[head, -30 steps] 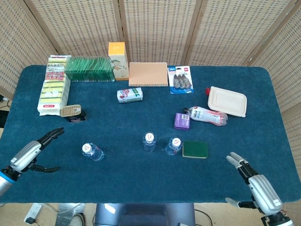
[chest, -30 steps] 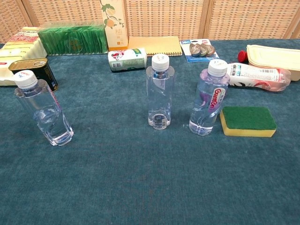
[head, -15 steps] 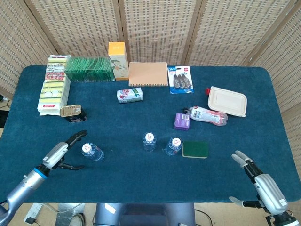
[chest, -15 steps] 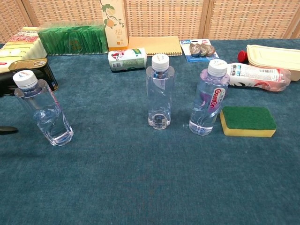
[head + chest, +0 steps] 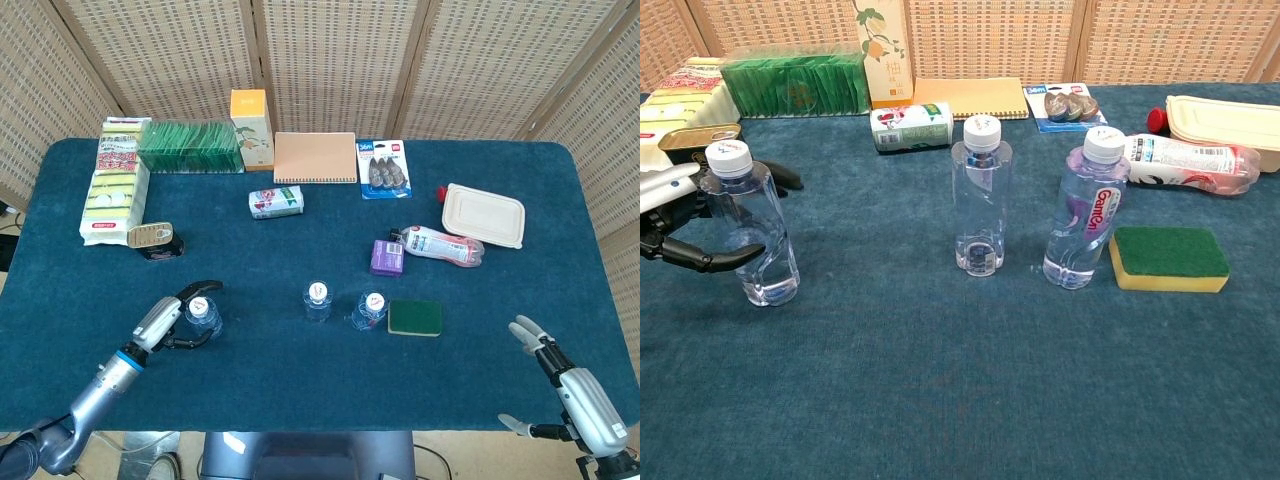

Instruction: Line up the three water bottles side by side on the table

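Observation:
Three clear water bottles with white caps stand near the front of the blue table (image 5: 300,225). My left hand (image 5: 168,322) reaches in from the left and grips the left bottle (image 5: 203,313), its fingers curled around the body. In the chest view that hand (image 5: 675,215) holds the same bottle (image 5: 750,228), one finger behind it and the thumb in front. The middle bottle (image 5: 317,301) (image 5: 980,195) and the labelled right bottle (image 5: 369,310) (image 5: 1085,210) stand close together, well right of the left one. At the front right edge my right hand (image 5: 580,405) hovers with its fingers spread, holding nothing.
A green sponge (image 5: 415,317) lies just right of the right bottle. Behind are a purple box (image 5: 387,257), a lying pink-labelled bottle (image 5: 442,245), a beige food box (image 5: 484,214), a notebook (image 5: 315,157) and a tin (image 5: 150,238) behind the left bottle.
My left hand has moved right from the table's left edge and closed around the left bottle, which now stands straighter. The right hand has drifted slightly to the right.

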Tool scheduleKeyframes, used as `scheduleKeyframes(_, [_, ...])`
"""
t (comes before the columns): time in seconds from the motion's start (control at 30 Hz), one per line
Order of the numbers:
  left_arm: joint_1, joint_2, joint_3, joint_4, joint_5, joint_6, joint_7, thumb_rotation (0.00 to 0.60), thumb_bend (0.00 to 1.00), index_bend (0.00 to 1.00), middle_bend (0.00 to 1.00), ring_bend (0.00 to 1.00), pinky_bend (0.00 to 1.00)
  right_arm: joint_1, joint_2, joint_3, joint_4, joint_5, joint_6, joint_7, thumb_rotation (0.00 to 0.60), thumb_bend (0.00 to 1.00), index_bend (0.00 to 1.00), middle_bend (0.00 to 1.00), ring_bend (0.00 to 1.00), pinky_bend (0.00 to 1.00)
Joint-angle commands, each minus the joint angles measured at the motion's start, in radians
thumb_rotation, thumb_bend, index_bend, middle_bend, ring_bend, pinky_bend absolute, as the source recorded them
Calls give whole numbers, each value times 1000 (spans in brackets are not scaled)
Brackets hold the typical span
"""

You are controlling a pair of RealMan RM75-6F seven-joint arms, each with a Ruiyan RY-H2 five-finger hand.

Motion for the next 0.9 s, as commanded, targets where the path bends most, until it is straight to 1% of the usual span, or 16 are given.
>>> scheduleKeyframes(0.03, [2, -8, 1, 13, -6, 8, -4, 600, 480, 475, 414, 347, 501, 0, 0, -1, 0, 0, 0, 1, 600, 0, 26, 25, 74, 218])
scheduleKeyframes(0.13, [-4, -14, -16, 26, -15, 28, -16, 600, 474, 497, 428, 360, 501, -1, -1, 0, 0, 1, -2, -4, 600, 0, 26, 25, 74, 217])
scheduleKeyframes(0.27, [-48, -22, -62, 26, -26, 30, -22, 600, 452, 497, 429, 360, 501, 2, -5, 0, -6, 2, -12, -19, 600, 1, 26, 25, 74, 217])
scheduleKeyframes(0.4, [-126, -42, -115, 3, -38, -12, 9, 600, 442, 497, 429, 360, 501, 8, -9, -1, -16, 1, -30, -33, 600, 1, 26, 25, 74, 217])
scheduleKeyframes(0.47, [-156, -51, -131, -12, -48, -41, 27, 600, 440, 497, 429, 360, 500, 11, -8, -1, -18, 1, -34, -34, 600, 0, 26, 25, 75, 217])
scheduleKeyframes(0.7, [-235, -113, -165, -37, -92, -138, 83, 600, 434, 497, 429, 360, 500, 12, -6, 4, -12, 19, -35, -20, 600, 1, 26, 25, 75, 218])
scheduleKeyframes(0.9, [-264, -177, -181, 4, -128, -171, 97, 600, 434, 497, 429, 360, 500, 15, -3, 4, -4, 21, -37, -3, 600, 0, 26, 25, 74, 218])
